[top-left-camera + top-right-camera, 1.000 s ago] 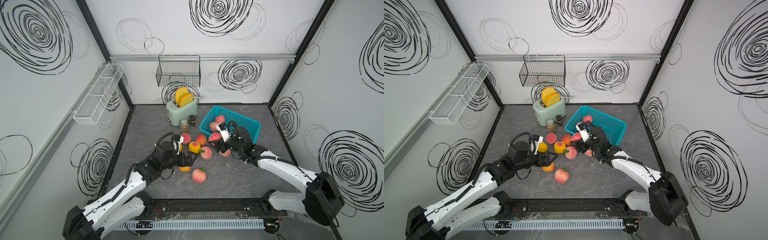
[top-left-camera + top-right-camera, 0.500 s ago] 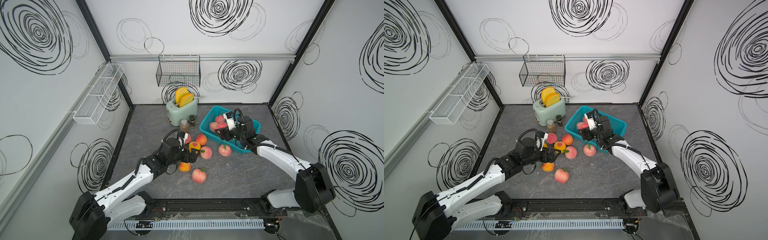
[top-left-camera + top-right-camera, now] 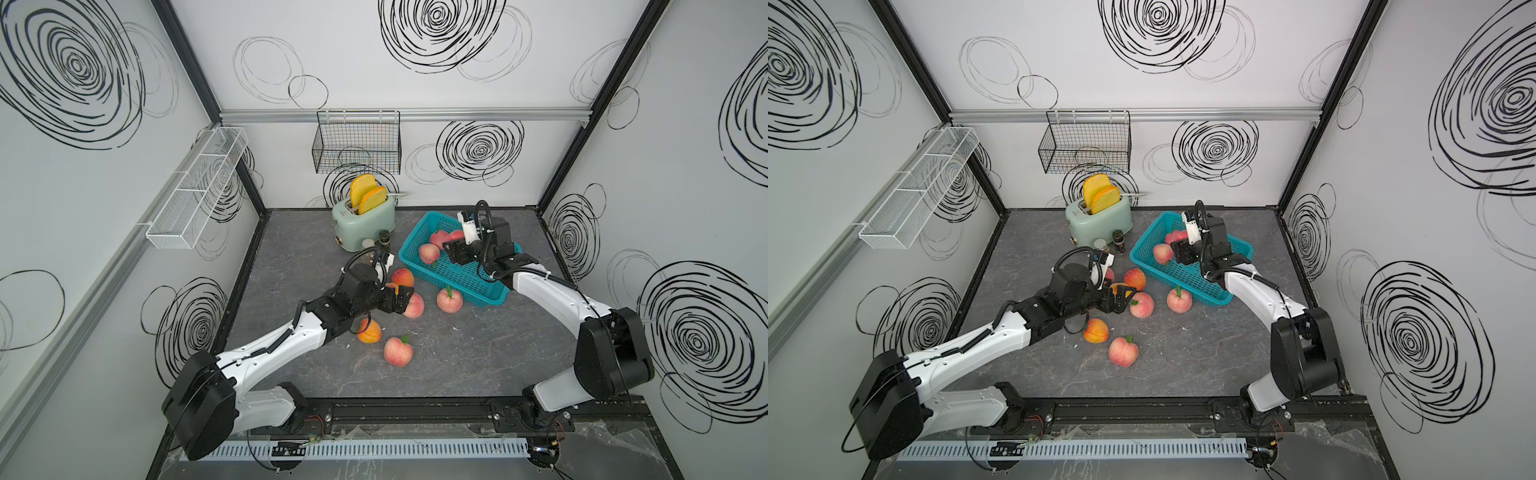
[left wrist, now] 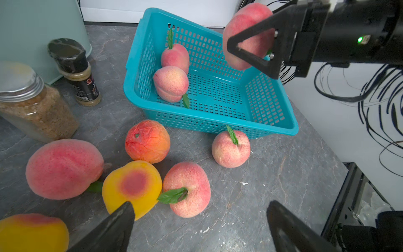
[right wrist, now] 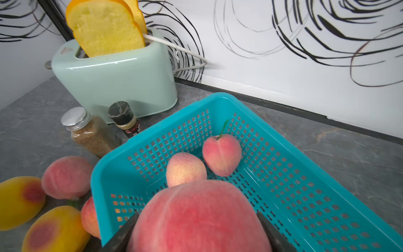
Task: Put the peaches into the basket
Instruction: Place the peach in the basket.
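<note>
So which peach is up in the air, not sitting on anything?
The pink-red peach clamped in the right gripper, above the basket. Two others lie inside the basket; the rest sit on the table.

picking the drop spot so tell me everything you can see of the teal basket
The basket is a rectangular teal plastic tub: smooth rolled rim, walls and floor pierced with rows of small square holes. It sits upright on the grey table, beside the toaster, askew to the table edges. Two pink peaches lie side by side in its end nearest the toaster; the rest of the floor is bare. The right gripper holds a third peach above it.
</note>
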Robot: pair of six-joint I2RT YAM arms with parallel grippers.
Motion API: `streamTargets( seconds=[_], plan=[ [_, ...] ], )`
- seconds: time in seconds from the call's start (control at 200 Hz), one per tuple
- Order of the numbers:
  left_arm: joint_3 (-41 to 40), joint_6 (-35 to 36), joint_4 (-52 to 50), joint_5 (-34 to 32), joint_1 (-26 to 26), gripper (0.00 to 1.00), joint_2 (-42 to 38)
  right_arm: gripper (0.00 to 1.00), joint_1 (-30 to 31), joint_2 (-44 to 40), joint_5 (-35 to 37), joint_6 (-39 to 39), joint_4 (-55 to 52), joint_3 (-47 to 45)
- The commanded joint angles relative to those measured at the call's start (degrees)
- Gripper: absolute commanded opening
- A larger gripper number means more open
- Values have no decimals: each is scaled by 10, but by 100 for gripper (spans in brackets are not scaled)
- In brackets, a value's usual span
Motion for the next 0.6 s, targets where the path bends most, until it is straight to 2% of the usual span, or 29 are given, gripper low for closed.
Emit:
streamTargets(
  seconds=[0.0, 0.19, 0.595],
  plan=[
    [21, 33, 68, -17, -5, 98, 27, 71, -12, 9, 15, -14, -1, 10],
    [42, 49, 105, -36, -12, 98, 74, 72, -32, 48, 16, -13, -2, 29],
    [69, 60, 150, -28, -16, 98, 138, 72, -66, 130, -3, -5, 9, 85]
  ],
)
